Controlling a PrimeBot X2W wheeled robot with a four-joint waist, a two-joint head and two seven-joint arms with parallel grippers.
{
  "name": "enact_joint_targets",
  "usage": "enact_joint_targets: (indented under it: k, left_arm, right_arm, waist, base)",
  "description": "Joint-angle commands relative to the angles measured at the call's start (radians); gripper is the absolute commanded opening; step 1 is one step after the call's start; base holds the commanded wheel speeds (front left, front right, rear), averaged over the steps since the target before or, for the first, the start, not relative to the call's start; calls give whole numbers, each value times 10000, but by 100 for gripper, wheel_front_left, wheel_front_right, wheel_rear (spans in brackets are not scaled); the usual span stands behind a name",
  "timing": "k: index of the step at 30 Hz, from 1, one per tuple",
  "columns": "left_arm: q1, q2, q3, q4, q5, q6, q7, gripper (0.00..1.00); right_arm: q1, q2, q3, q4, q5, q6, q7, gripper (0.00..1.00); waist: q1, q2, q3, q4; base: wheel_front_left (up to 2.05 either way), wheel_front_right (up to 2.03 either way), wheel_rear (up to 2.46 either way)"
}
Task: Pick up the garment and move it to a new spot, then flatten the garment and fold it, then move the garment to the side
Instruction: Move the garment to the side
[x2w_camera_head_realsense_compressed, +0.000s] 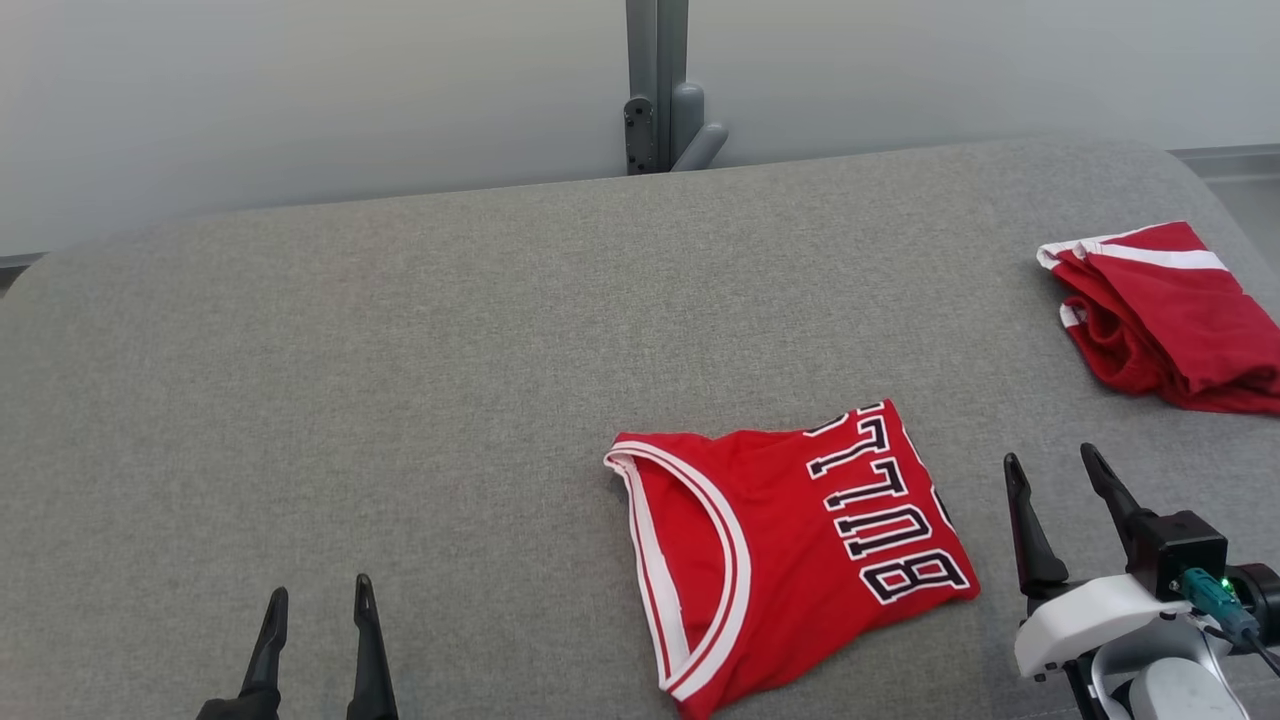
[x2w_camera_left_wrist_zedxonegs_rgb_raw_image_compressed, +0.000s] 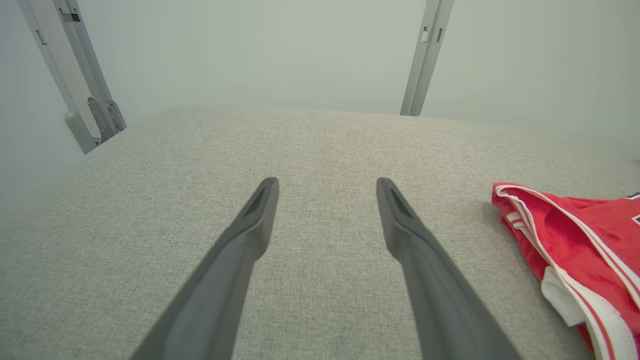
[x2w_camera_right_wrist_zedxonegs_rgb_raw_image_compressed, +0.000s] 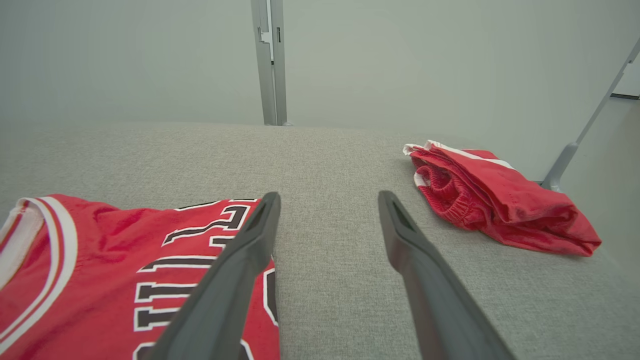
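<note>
Folded jersey on grey pad, red bundle (rumpled) well apart

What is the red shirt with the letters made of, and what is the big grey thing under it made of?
The red shirt looks like thin, soft sports cloth, maybe polyester: it lies limp with gentle creases and has white banded trim. The grey surface looks like matte woven fabric with a speckled weave. Its rounded edges hint at padding underneath.
</note>
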Motion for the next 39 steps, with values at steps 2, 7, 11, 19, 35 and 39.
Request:
enact_joint_targets:
  k: [2, 7, 11, 19, 35, 39]
  left_arm:
    - [-103, 15, -26, -4, -42, 42, -24, 100]
    - [-122, 15, 1, -7, -54, 53, -24, 100]
    - [-186, 15, 23, -97, -39, 95, -24, 100]
    - [-468, 15, -127, -109, 85, -25, -24, 100]
    - [-809, 15, -251, -75, 81, 72, -24, 100]
    - [-1009, 16, -345, -129, 5, 150, -24, 100]
  right_arm:
    - [-80, -72, 27, 40, -25, -11, -24, 100]
    - [-353, 33, 61, 39, 262, -11, -24, 100]
    - [-921, -224, 656, 405, 1056, -11, 570, 100]
    - [-2106, -2167, 2536, 296, 3119, -12, 5267, 100]
    - [-2769, -2392, 4469, 1830, 5657, -8, 5869, 100]
    - [-3143, -2651, 5263, 1857, 6680, -6, 5693, 0]
  waist:
    - [0, 51, 16, 82]
    - [0, 51, 68, 143]
    - [0, 51, 211, 126]
    - [0, 51, 725, 239]
    - [0, 51, 1262, 615]
    - [0, 51, 1349, 614]
  base:
    - [0, 0, 0]
    - [0, 0, 0]
    - [0, 0, 0]
    - [0, 0, 0]
    - [0, 0, 0]
    - [0, 0, 0]
